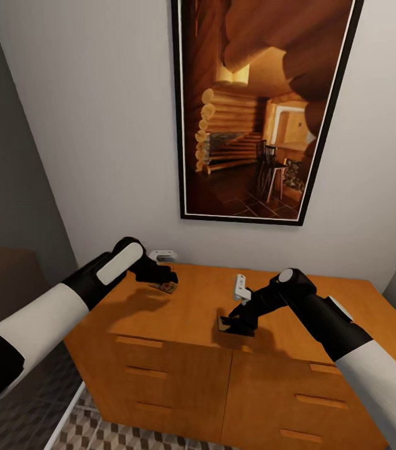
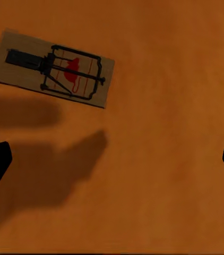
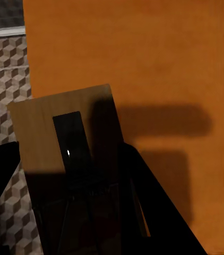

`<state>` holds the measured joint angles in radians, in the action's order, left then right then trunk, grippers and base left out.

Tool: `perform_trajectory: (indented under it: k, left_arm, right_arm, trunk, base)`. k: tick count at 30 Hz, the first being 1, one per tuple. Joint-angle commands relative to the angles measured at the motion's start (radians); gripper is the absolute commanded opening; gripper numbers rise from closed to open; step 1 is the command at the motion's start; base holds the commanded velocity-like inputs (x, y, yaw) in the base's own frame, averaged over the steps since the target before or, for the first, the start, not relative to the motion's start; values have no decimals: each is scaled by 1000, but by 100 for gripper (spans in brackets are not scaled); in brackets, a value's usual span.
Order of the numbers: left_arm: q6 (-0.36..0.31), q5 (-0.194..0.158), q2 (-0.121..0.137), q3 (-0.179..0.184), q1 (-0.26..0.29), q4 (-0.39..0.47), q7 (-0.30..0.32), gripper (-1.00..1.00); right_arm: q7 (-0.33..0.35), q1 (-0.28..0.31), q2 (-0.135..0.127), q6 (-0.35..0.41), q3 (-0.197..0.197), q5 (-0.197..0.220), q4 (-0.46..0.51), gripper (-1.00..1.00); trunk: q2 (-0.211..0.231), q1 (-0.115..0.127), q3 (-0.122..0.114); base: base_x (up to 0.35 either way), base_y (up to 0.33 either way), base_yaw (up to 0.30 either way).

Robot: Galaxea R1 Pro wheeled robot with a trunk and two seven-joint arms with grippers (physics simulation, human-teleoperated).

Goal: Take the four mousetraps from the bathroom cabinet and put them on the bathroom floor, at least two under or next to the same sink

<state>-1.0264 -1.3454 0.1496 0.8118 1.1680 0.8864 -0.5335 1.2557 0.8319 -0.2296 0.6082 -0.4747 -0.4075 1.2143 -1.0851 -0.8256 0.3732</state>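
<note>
Atop cabinet [image 1: 273, 300], right jaws [image 1: 234, 324] grip mousetrap [image 3: 64, 138]; left jaws [image 1: 165, 279] open.

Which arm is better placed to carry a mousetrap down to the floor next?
Right, probably: its end effector already grips a mousetrap at the cabinet edge. The left end effector hovers open above another mousetrap.

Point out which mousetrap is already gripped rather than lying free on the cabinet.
The mousetrap between the right gripper's fingers, near the cabinet's front edge. The other mousetrap lies flat and untouched on the top, ahead of the open left gripper.
</note>
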Motion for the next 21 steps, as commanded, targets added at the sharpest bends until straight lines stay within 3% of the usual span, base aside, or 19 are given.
perform_trajectory:
  k: [1, 8, 10, 15, 21]
  left_arm:
    - [1, -18, 5, 4, 1, 0, -10, 100]
    - [1, -31, 13, 5, 2, -13, -10, 100]
    - [1, -32, 16, 3, 2, -29, -10, 100]
    - [-1, -32, 30, 2, 3, -49, -10, 100]
    - [-1, -31, 36, 3, 6, -51, -11, 100]
  right_arm:
    - [-14, 1, 0, 28, -1, -5, 3, -100]
    - [-221, 1, 0, 103, 0, -3, 41, -100]
    - [-253, 1, 0, 122, 4, 0, 44, -100]
    - [-282, 1, 1, 159, 36, 2, 49, -100]
    - [-291, 1, 8, 199, 68, 0, 60, -100]
  trunk:
    - [-1, 0, 1]
    - [-1, 0, 1]
    - [-1, 0, 1]
    - [-1, 0, 1]
    - [-1, 0, -2]
  base:
    - [0, 0, -9]
    - [0, 0, -3]
    - [0, 0, 0]
    - [0, 0, -12]
    - [0, 0, -188]
